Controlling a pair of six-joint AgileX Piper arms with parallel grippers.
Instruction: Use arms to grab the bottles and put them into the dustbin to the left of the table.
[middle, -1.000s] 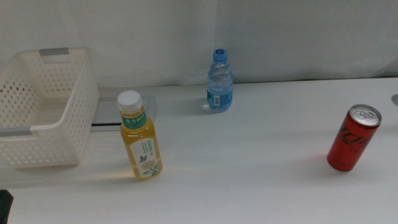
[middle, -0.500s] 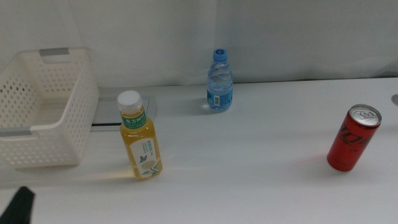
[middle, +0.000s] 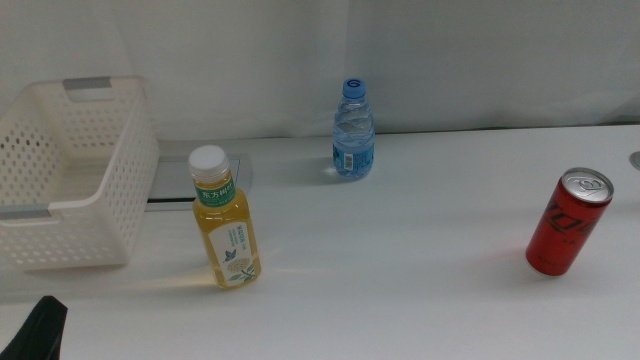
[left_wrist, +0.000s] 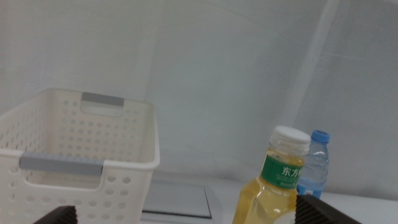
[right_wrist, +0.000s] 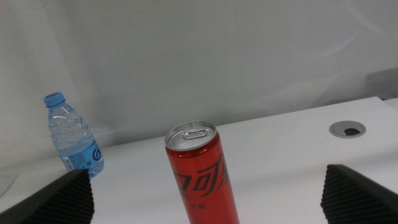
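While your left gripper (middle: 42, 325) shows only as a dark tip at the near left corner of the tabletop (middle: 400, 260), its jaws spread wide and holding nothing, the tea bottle (middle: 225, 222) stands upright just right of the white dustbin (middle: 70, 185). Your right gripper (right_wrist: 211, 199) is likewise wide open and empty, facing the upright red soda can (right_wrist: 200, 174). Farther back stands the water bottle (middle: 353, 132).

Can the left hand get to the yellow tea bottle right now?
Probably yes. The left hand is open and faces the yellow tea bottle, with only bare table between them. The dustbin stands off to the side.
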